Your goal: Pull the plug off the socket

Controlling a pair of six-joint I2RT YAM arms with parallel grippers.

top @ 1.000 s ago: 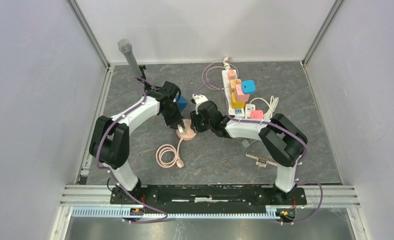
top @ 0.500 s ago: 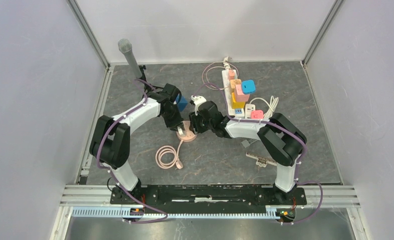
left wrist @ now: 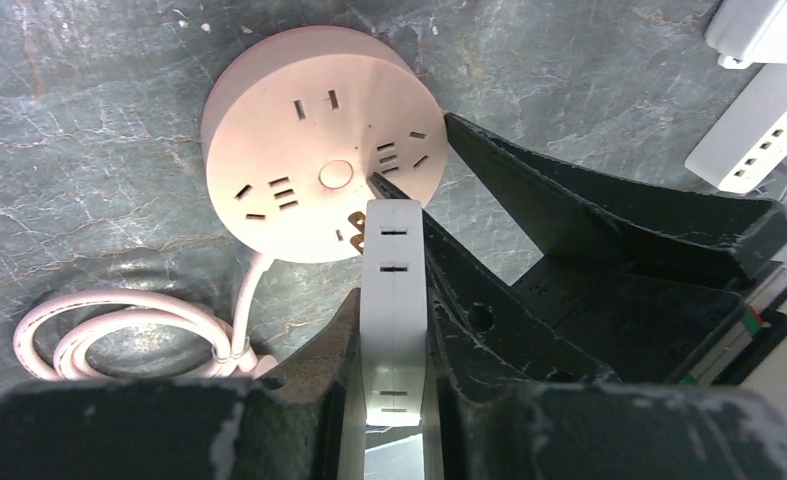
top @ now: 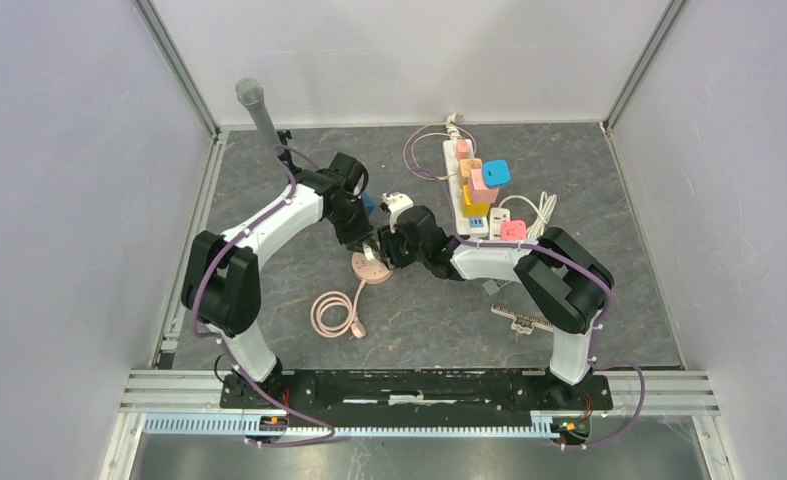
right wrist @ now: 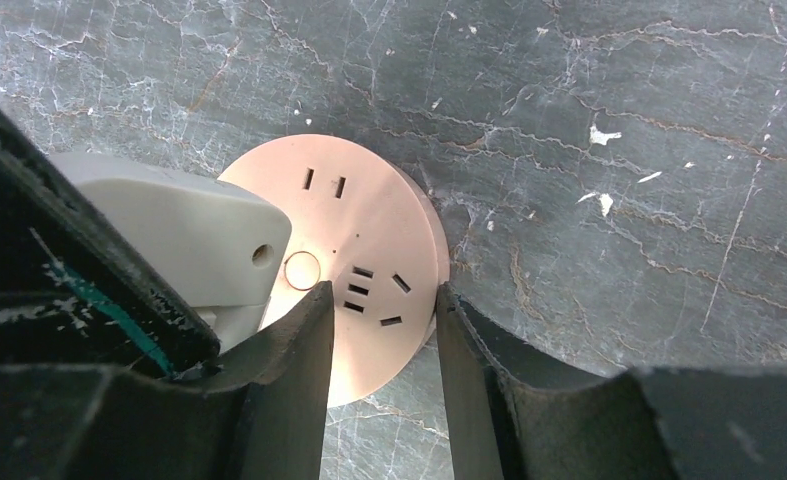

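Note:
The round pink socket [left wrist: 299,170] lies flat on the grey stone-patterned table [top: 269,180], also in the top view [top: 371,268]. My left gripper [left wrist: 394,300] is shut on the white plug [left wrist: 394,260], which hangs just above the socket with its metal prongs bare and out of the slots. My right gripper [right wrist: 379,320] is open, one finger [right wrist: 304,340] over the socket's face [right wrist: 369,240] and the other at its rim. The plug [right wrist: 189,240] shows at the left of the right wrist view. Seen from above, both grippers meet over the socket, left gripper [top: 366,243] and right gripper [top: 387,252].
The socket's pink cable [top: 334,312] coils toward the near side. A white power strip [top: 466,190] carrying several coloured adapters lies at the back right. A grey cylinder [top: 259,112] stands at the back left. A comb-like strip [top: 521,318] lies near the right arm.
My left gripper has risen and drawn back with the plug, which has come out of the socket. The right gripper's jaws have opened a little and stayed at the socket.

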